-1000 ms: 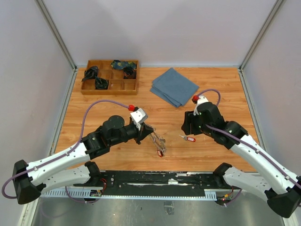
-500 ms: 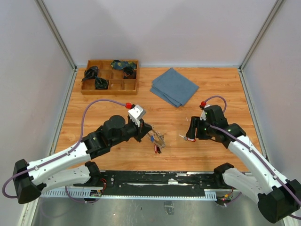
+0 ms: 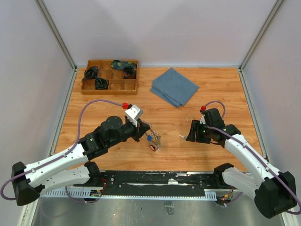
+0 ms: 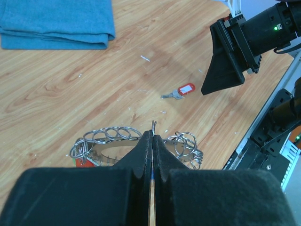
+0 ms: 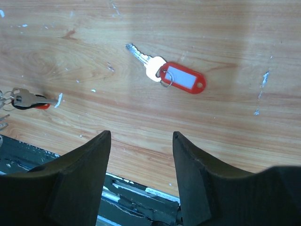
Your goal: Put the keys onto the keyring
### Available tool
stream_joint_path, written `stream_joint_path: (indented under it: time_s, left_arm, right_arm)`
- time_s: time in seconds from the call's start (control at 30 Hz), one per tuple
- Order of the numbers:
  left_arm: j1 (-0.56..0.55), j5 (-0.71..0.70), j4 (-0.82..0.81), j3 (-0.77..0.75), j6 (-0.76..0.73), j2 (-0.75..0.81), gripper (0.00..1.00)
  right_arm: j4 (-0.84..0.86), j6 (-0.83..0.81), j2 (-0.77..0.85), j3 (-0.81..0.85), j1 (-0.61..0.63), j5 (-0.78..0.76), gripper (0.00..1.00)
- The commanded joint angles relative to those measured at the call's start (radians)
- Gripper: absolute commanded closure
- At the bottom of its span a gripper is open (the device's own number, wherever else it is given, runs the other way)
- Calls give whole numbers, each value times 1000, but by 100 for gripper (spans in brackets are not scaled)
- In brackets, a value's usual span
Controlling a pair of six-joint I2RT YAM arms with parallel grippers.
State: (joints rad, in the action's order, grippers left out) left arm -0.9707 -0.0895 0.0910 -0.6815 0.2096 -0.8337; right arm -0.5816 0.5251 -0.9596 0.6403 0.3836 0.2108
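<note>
At the middle of the surface, your left fingers are clenched tight on a thin wire of the keyring. Its small rings fan out to both sides below the fingertips. Your right fingers stand partly released and grasp nothing. They hover above the red-tagged key, which lies flat on the wood, apart from both fingers. The top view shows only the tip of that key, plus a blue and a red tag on the hanging bunch. The right wrist view shows a second key over a red tag at its left edge, on the hanging bunch.
</note>
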Motion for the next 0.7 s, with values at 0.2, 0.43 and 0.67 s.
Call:
stream_joint_path:
  time_s: [0.2,0.43,0.67]
  left_arm:
    - [5,18,-40,-43,-6,-25,99]
    - [5,21,-30,-55,-10,-36,100]
    - [5,17,-26,-61,-15,-43,99]
  right_arm:
    - [121,17,-104,-73,-77,101,46]
    - [220,-7,-230,-84,-127,173,52]
    - [270,-15,-305,-87,-142,164,57]
